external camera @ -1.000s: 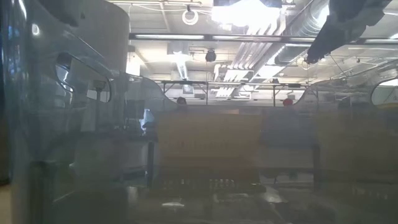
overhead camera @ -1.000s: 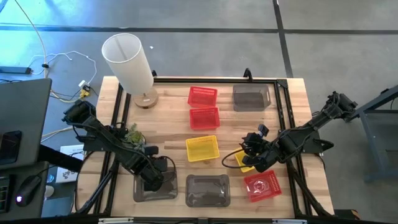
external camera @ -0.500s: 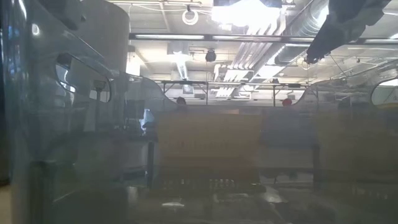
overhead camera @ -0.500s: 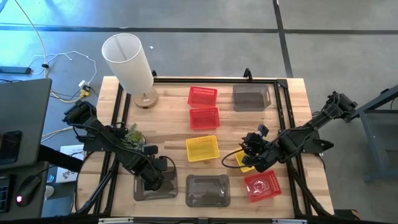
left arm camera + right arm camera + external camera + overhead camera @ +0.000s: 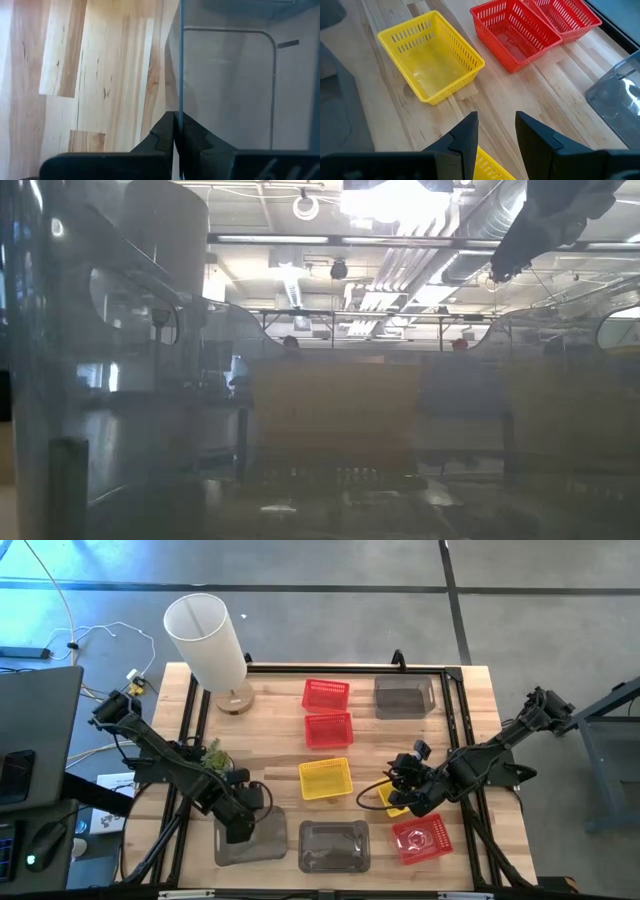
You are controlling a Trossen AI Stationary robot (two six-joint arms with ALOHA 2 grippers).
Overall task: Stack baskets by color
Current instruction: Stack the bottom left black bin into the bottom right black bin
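Note:
My left gripper point(image 5: 240, 822) is shut on a smoky grey basket point(image 5: 262, 840) at the table's near left. A second grey basket point(image 5: 334, 846) sits beside it and a third point(image 5: 404, 697) at the far right. Two red baskets point(image 5: 327, 712) stand far centre, and a third red one point(image 5: 421, 838) near right. A yellow basket point(image 5: 325, 779) is in the middle. My right gripper point(image 5: 495, 131) hangs open above wood, over the edge of another yellow basket point(image 5: 487, 167). My left gripper pinches a thin wall of the grey basket at its rim point(image 5: 180, 107), one finger inside the basket and one outside. The fingers come steeply from above, slanting in from the table's left. Whether the basket is clear of the table I cannot tell.
A tall white lamp shade point(image 5: 205, 635) stands at the far left corner. A black frame rail point(image 5: 350, 668) runs around the tabletop. The low view looks through a translucent grey wall point(image 5: 100, 380) close in front of it.
My left gripper has risen a little. The grey basket has shifted with it, and its wall has moved in the low view. My right arm has kept still.

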